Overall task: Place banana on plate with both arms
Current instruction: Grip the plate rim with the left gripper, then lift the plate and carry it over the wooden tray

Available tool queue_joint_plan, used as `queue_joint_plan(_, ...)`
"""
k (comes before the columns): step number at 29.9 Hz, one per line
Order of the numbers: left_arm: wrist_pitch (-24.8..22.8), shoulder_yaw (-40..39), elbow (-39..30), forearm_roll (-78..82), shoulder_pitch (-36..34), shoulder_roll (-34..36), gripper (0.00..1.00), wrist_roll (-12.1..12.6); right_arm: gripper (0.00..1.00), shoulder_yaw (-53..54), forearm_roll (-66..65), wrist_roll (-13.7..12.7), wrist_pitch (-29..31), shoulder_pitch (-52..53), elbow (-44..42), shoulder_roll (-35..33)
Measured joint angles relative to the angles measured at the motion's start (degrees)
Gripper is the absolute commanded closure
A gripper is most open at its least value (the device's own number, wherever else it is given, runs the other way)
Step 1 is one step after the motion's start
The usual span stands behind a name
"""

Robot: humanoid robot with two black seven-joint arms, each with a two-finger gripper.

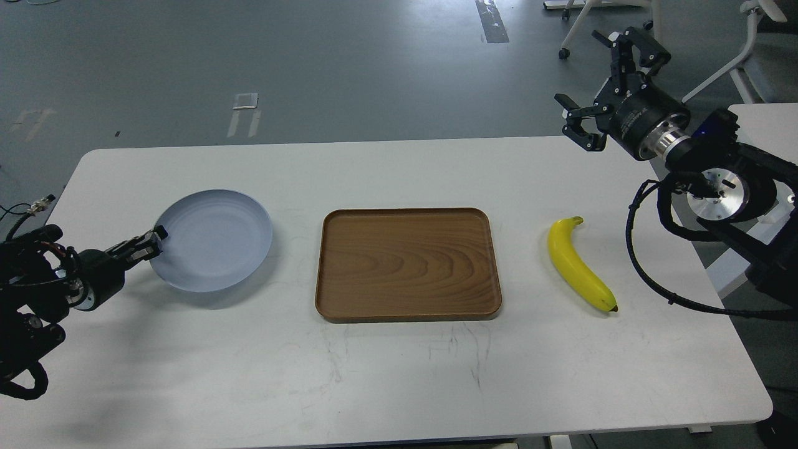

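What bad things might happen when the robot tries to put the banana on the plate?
The left gripper is at the rim of the plate, which looks tilted, so the plate might slip or drop. The banana lies far across the wooden tray from the plate, so it could fall on the way. The right gripper is high and open, so a grab could miss.

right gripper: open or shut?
Open. The right gripper is raised above the table's far right corner, its black fingers spread wide with clear space between them and nothing held. The banana lies untouched on the table.
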Motion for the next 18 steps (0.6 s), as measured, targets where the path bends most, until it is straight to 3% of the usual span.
queue_joint_plan(18, -3.93, -0.44, -12.43, -9.44, -5.61, 5.95, 1.0, -0.02, 0.0, 0.36, -0.08, 0.0, -0.32, 0.21, -0.38, 0.49)
